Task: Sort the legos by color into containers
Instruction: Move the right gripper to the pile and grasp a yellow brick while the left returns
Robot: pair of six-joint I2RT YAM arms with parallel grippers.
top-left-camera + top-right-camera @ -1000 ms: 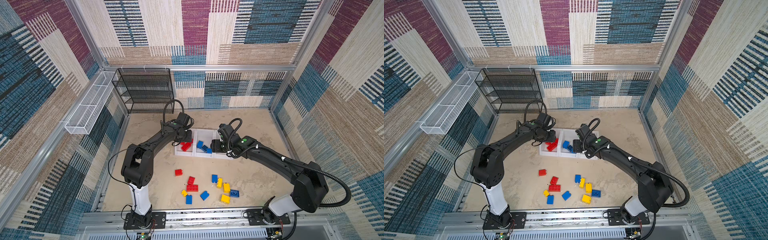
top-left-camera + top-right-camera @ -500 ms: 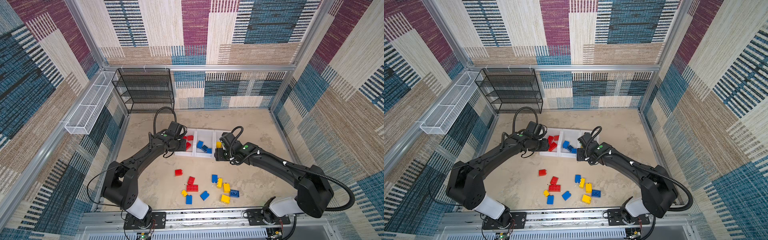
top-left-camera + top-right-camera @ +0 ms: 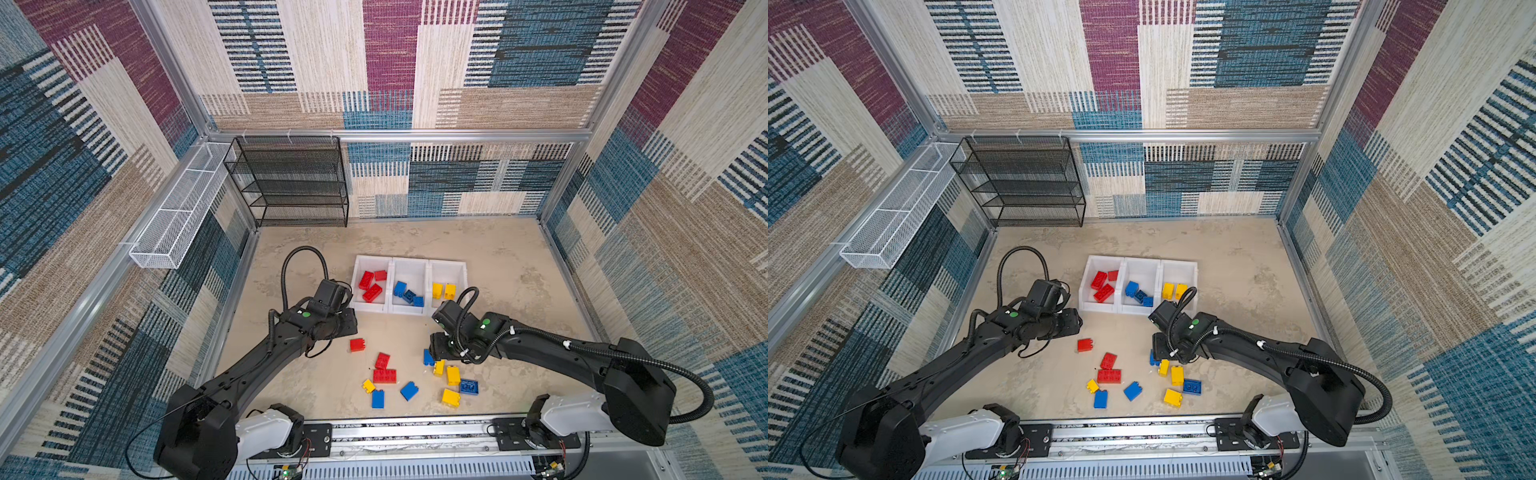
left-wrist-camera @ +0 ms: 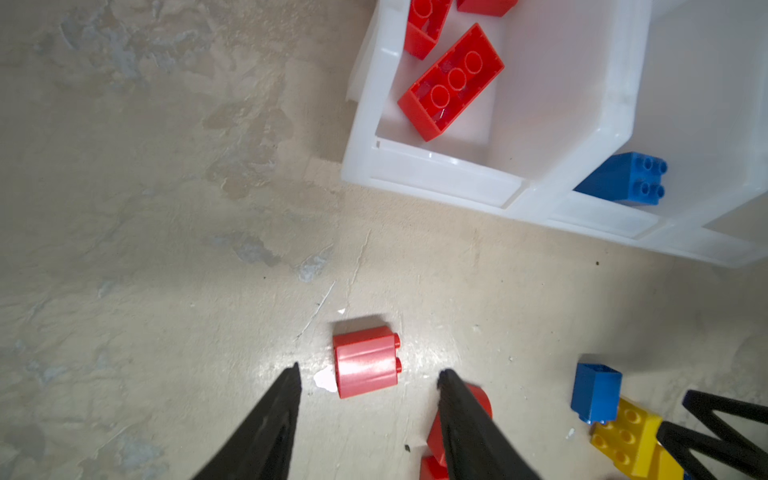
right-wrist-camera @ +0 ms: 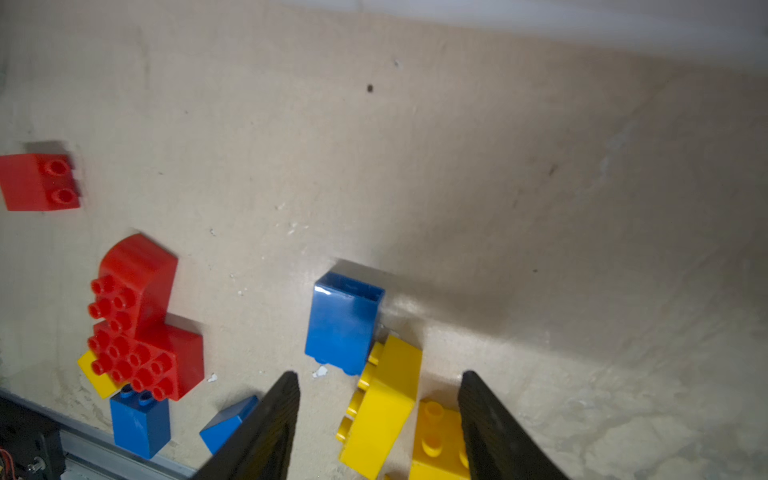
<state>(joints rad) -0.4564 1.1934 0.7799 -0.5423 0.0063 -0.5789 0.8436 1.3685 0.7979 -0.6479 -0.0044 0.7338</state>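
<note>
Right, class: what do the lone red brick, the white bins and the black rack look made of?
Red brick: glossy moulded plastic, it shows a bright glare. White bins: likely smooth, slightly translucent plastic, with rounded moulded rims. Black rack: probably painted metal mesh; see-through grid.

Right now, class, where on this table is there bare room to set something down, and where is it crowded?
Bare table lies behind the bins, to the black rack and back wall, and right of the bins to the side wall. A narrower strip separates bins from loose bricks. Crowded: those bricks by the front rail.
</note>
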